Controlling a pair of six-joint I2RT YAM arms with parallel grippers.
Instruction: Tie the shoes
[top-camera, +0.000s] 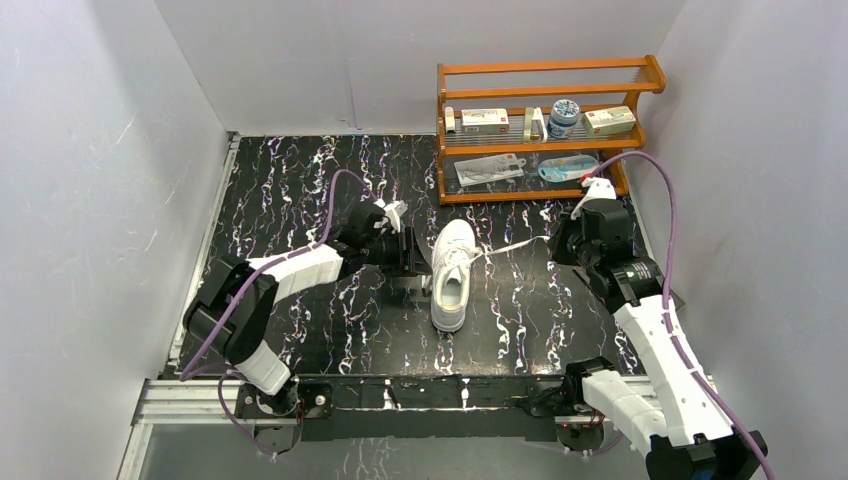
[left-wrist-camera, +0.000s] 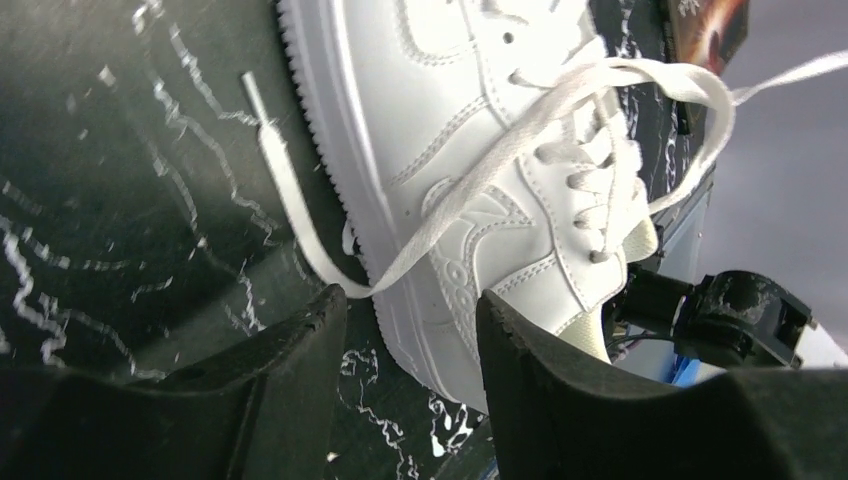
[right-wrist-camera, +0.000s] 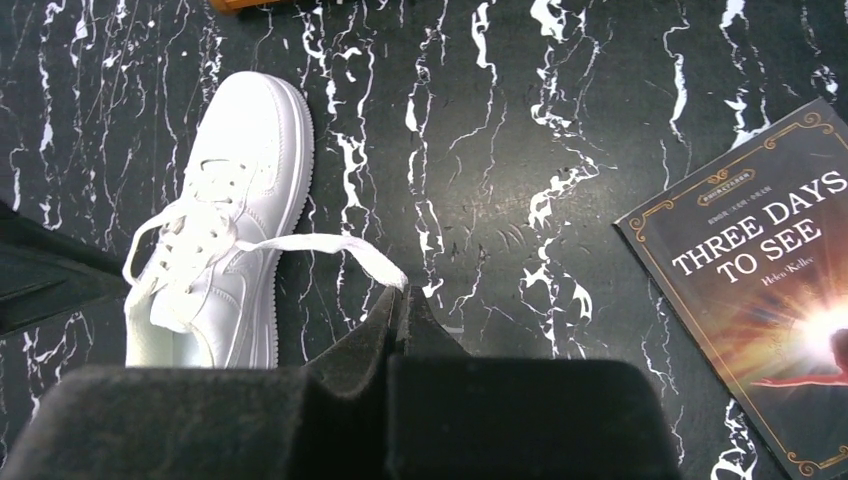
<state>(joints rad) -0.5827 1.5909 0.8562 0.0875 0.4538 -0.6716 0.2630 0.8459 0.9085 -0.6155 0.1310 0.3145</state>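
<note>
A white low-top sneaker (top-camera: 453, 275) lies mid-table, toe toward the back. It also shows in the left wrist view (left-wrist-camera: 450, 170) and the right wrist view (right-wrist-camera: 225, 230). My right gripper (right-wrist-camera: 403, 292) is shut on the end of one white lace (right-wrist-camera: 330, 243), which stretches out to the sneaker's right (top-camera: 515, 245). My left gripper (left-wrist-camera: 412, 305) is open, right beside the sneaker's left side (top-camera: 412, 250). The other lace (left-wrist-camera: 290, 195) hangs over the shoe's side onto the table, just ahead of the left jaws.
A wooden rack (top-camera: 545, 130) with small boxes and a jar stands at the back right. A paperback book (right-wrist-camera: 765, 270) lies on the black marbled table (top-camera: 300, 180) to the right of the sneaker, under the right arm. Grey walls enclose the table.
</note>
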